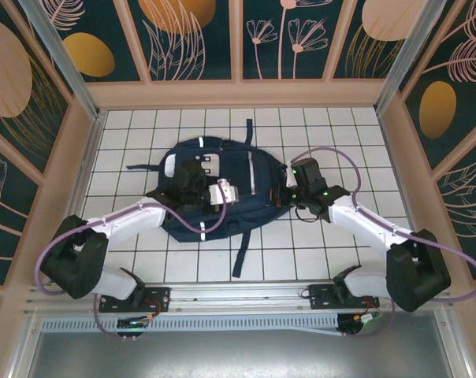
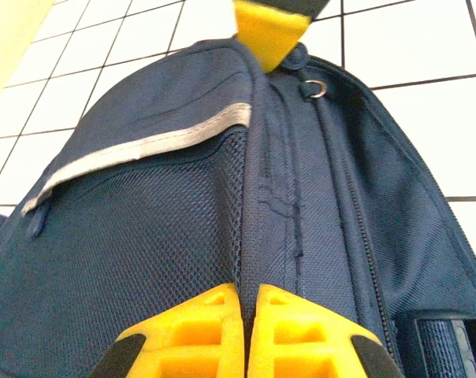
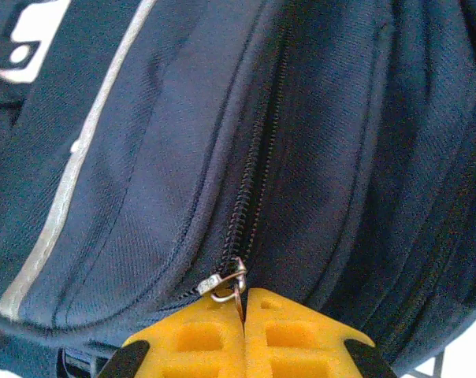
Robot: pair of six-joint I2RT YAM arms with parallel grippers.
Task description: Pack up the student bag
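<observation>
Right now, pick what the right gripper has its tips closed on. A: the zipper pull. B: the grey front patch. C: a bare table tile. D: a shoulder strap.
A: in the right wrist view the right gripper is shut, with the metal ring of the zipper pull caught between its tips at the end of a zip on the student bag.

High above the student bag (image 1: 230, 161), from its near side, we look down on the whole tiled table (image 1: 301, 260). Our left wrist camera looks along the bag from close by its mesh pocket (image 2: 143, 236); our right wrist camera presses nearer, on its zipper (image 3: 262, 157). All views share the bag.
</observation>
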